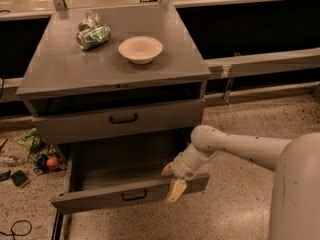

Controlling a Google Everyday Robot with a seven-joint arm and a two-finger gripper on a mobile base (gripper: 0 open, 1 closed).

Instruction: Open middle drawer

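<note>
The middle drawer (100, 200) is a wide grey drawer with a small black bar handle (134, 195). It stands pulled far out of the cabinet, and its deep plain grey tray (120, 159) is bare inside. My gripper (172, 180) is at the right end of the drawer's front panel. It is open, with one cream fingertip (167, 169) over the tray side and the other (175, 190) hanging in front of the panel. The drawer above (75, 126), with its own black handle (123, 118), is closed.
On the cabinet top (60, 69) are a white bowl (140, 49) and a crushed green can (94, 36). Small litter lies on the floor at the left (35, 154), with a black cable (15, 229) near the bottom left. A grey rail (265, 61) runs along the right.
</note>
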